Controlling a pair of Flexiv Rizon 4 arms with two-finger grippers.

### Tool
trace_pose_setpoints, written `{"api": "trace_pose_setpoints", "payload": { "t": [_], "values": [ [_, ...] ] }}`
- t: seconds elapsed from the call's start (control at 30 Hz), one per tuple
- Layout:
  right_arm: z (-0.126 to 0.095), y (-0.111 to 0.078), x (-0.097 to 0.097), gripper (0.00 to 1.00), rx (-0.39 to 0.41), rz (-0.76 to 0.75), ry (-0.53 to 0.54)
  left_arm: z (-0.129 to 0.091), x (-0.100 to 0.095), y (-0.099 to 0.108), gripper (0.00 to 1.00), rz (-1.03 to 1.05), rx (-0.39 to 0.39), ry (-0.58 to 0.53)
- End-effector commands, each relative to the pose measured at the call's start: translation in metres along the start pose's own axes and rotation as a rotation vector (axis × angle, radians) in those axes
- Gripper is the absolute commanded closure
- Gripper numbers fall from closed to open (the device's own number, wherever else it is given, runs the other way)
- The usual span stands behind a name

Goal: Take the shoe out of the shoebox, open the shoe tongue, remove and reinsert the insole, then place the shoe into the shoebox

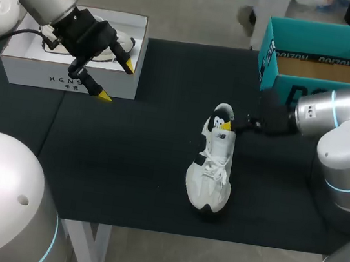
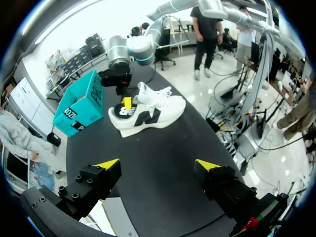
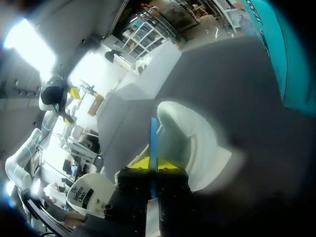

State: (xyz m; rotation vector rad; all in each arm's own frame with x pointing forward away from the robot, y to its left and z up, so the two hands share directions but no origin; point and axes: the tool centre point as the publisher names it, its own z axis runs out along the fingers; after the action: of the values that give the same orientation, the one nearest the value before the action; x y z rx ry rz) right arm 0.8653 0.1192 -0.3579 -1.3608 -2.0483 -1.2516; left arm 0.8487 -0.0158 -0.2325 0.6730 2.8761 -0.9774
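Black counter fills the scene, and right in the middle of it stands the white shoe, upright on its sole, outside both boxes, toe pointing to the counter's near edge and heel to the far side. Off at the far right corner sits the teal shoebox, lid off, its brown floor showing, well apart from the shoe. Over on the far left, there is a white box, also open. Now the arms: the right gripper comes in from the right side and sits right at the shoe's heel opening, a yellow tip showing just at the collar. From the right wrist view its fingers are drawn narrow, nearly together, pinching a thin blue-edged strip of the shoe between them from both sides; whether that strip is the collar or the insole's edge, one cannot tell, since the white shape ahead of it is blurred. The left gripper hangs over the front wall of the white box, far from the shoe, fingers spread wide with nothing between them. The left wrist view confirms it: two yellow tips well apart, bare black counter under them, shoe and right gripper ahead.
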Motion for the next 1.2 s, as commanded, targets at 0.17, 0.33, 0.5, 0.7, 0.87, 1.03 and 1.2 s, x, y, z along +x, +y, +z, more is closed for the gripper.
{"api": "trace_pose_setpoints", "payload": {
  "t": [0.17,0.33,0.5,0.7,0.87,1.03,1.2],
  "values": [
    [0.007,-0.021,-0.001,1.00,0.013,0.035,0.005,0.000,0.000,0.000,0.00,0.000,-0.002,0.001],
    [0.010,-0.028,-0.002,1.00,0.007,0.059,0.009,0.000,0.000,0.000,0.00,0.000,-0.002,0.001],
    [0.013,-0.031,-0.004,1.00,0.004,0.067,0.006,0.000,0.000,0.000,0.00,0.000,-0.002,0.001],
    [0.007,-0.023,0.001,0.44,-0.006,0.064,-0.004,0.000,0.000,0.000,0.00,0.000,-0.002,0.001],
    [0.001,-0.012,0.006,0.00,-0.018,0.039,-0.019,0.000,0.000,0.000,0.00,0.000,-0.002,0.001],
    [-0.004,-0.005,0.010,0.00,-0.030,0.025,-0.033,0.000,0.000,0.000,0.00,0.000,-0.002,0.001],
    [-0.010,0.000,0.016,0.00,-0.053,0.007,-0.040,0.000,0.000,0.000,0.00,0.000,-0.002,0.001]
  ]
}}
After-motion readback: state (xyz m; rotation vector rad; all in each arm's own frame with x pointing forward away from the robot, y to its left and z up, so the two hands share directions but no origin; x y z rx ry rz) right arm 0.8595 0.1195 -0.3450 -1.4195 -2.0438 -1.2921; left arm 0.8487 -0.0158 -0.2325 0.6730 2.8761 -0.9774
